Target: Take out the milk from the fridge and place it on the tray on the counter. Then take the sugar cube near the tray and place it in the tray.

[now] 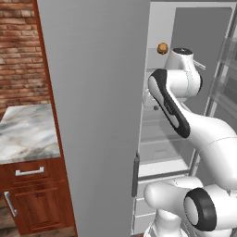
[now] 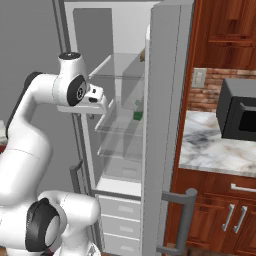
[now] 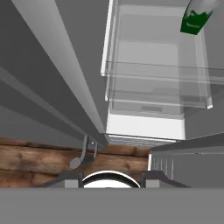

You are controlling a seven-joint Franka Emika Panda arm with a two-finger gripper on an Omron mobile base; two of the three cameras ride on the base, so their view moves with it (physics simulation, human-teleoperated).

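Desk (image 1: 28,132): at far left of the left base view we see a marble top on red-brown cabinets; we make out no tray and no sugar cube on it.
Fridge door (image 1: 92,115): we find it swung open, its flat grey face taking the middle of that view.
Fridge (image 1: 162,139): the pale interior and glass shelves stand exposed to the right of the door.
Brown-orange ball (image 1: 162,48): it sits on an upper shelf; we judge it no part of the task.
Hand (image 2: 100,107): in the right base view it is held at the mouth of the fridge, level with the glass shelves. We cannot tell how wide its fingers stand; we see nothing between them.
Milk (image 2: 137,111): the carton rests on a glass shelf deeper inside, apart from the hand; in the hand view its green marking shows at upper right.
Progress: we judge the fridge opened and the reach begun. Left to do: grasp the milk, carry it to the tray, then move the sugar cube.
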